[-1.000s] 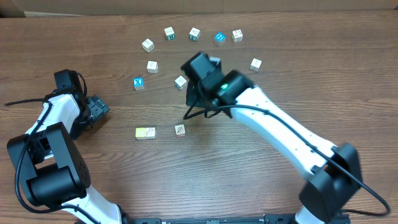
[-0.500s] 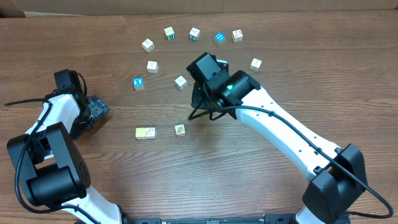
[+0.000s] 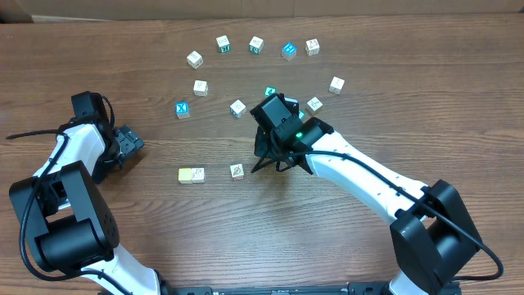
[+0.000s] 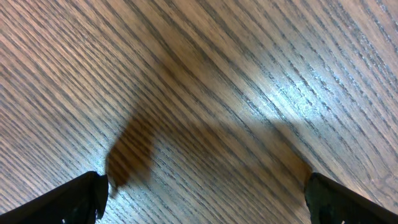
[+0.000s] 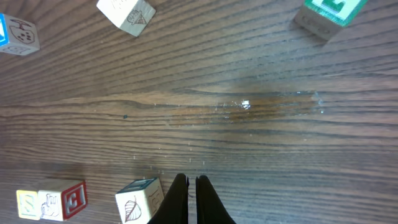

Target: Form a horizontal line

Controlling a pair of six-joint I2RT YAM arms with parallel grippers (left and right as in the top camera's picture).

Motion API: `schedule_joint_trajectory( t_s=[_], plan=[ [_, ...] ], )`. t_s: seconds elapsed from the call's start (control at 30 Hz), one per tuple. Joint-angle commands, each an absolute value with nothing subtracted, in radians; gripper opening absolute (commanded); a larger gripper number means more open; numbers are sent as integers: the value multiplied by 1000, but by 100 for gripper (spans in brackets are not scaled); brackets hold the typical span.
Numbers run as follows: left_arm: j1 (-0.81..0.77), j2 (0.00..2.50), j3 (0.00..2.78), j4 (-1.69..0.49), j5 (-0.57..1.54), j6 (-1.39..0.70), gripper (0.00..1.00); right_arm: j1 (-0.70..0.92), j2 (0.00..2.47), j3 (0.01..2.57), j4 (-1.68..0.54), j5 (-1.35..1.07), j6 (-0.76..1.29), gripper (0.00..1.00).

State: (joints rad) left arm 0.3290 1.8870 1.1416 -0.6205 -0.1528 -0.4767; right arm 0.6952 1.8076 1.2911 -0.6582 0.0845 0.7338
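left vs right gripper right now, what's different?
The left gripper has its jaws wide open; the right gripper is shut, fingers pressed together. The left gripper sits off to the left over bare table, with no cubes in its wrist view; the right gripper is well above the table, near the leaf cube. Shared: neither holds anything.

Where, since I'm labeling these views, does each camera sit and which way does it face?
Overhead: above the table, facing straight down; left arm and right arm show.
Left wrist: on the left arm, facing bare wood up close; open left end effector, tips at the bottom corners.
Right wrist: on the right arm, facing down; shut right end effector above the table near the leaf cube.
Shared: overhead and right wrist both show the leaf cube.
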Motion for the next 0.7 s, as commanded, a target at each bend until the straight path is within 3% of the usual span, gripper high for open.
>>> schedule_joint_trajectory(
  t_s=[0.0,0.67],
  plan=[
    [327,1905,1135,-627,-159,-479,100,699,1819,1248,-627,84,737,4],
    [327,1905,1135,-627,-159,-479,99,790,1987,1230,-524,19,831,4]
  ],
)
